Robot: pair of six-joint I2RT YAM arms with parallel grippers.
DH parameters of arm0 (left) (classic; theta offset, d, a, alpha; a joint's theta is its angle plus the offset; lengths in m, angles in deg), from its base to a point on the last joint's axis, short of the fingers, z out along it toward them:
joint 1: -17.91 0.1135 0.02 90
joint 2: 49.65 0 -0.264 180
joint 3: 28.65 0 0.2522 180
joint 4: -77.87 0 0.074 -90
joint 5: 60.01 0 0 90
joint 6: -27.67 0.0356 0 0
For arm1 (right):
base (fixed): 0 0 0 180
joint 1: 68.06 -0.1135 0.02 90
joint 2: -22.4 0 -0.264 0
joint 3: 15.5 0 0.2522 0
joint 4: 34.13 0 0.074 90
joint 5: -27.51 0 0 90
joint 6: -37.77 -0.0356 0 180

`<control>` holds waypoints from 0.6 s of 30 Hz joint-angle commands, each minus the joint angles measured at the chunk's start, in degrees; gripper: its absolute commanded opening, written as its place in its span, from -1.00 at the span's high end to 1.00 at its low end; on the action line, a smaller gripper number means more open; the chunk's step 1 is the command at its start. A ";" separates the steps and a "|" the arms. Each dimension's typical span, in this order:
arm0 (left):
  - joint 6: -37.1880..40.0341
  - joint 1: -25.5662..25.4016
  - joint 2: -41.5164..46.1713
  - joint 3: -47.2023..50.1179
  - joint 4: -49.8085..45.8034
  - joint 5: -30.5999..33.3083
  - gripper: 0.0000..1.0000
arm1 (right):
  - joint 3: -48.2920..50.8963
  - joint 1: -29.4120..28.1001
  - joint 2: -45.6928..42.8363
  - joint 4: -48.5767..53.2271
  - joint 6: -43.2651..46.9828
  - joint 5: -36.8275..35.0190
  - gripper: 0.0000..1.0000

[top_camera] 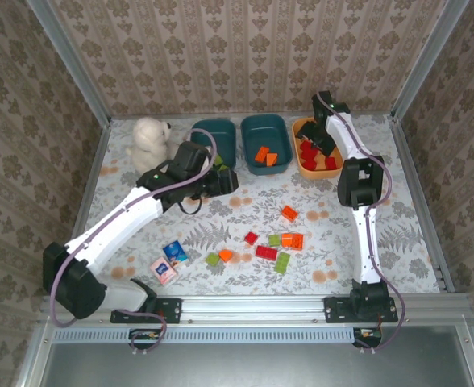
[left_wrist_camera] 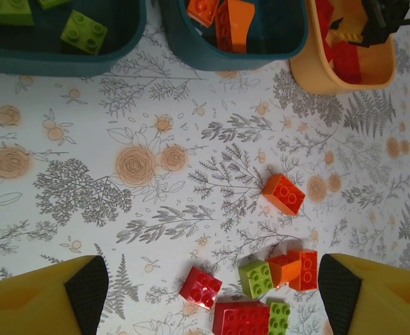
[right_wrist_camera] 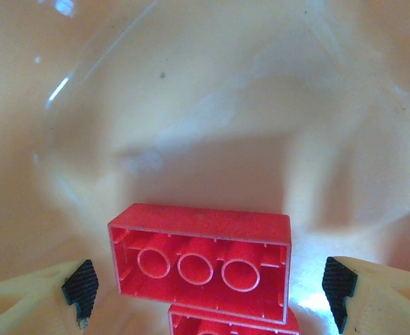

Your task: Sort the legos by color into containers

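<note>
Three containers stand in a row at the back: a teal tub [top_camera: 214, 139] with green legos [left_wrist_camera: 84, 31], a teal tub [top_camera: 265, 143] with orange legos [left_wrist_camera: 226, 21], and an orange tub [top_camera: 316, 149] with red ones. Loose legos lie mid-table: orange [top_camera: 289, 213], red [top_camera: 266, 252], green [top_camera: 282, 262]. My left gripper [left_wrist_camera: 212, 293] hangs open in front of the teal tubs, over bare table. My right gripper [right_wrist_camera: 205, 289] is open inside the orange tub [right_wrist_camera: 191, 105]. A red brick [right_wrist_camera: 201, 262] lies underside-up between its pads, with a gap on each side.
A white plush bear [top_camera: 150, 139] sits at the back left beside the teal tub. A blue carton [top_camera: 174, 252] and a pink carton [top_camera: 163, 270] lie near the front left. Patterned walls with metal posts enclose the table on three sides.
</note>
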 commanded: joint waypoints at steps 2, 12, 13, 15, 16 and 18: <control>1.22 1.48 3.96 1.54 -3.00 0.89 -0.65 | -2.09 -0.77 -10.31 0.79 0.67 -1.99 -0.72; 2.20 5.13 8.69 2.72 -11.52 -0.47 -0.64 | 17.86 -10.14 -36.24 -7.78 5.97 -4.17 -0.61; 0.67 5.13 9.05 3.73 -12.99 -0.65 -0.62 | 22.05 -12.05 -39.63 -9.14 7.01 -3.82 -0.61; -3.87 5.21 9.81 6.04 -16.89 -0.43 -0.58 | 31.70 -16.04 -46.32 -12.57 8.83 -1.80 -0.59; -6.99 5.22 10.21 7.74 -18.66 -0.61 -0.58 | 37.68 -18.31 -49.78 -15.35 9.85 0.35 -0.59; -13.26 5.05 11.13 11.66 -20.13 -1.59 -0.53 | 49.54 -22.99 -57.44 -22.28 13.07 6.06 -0.58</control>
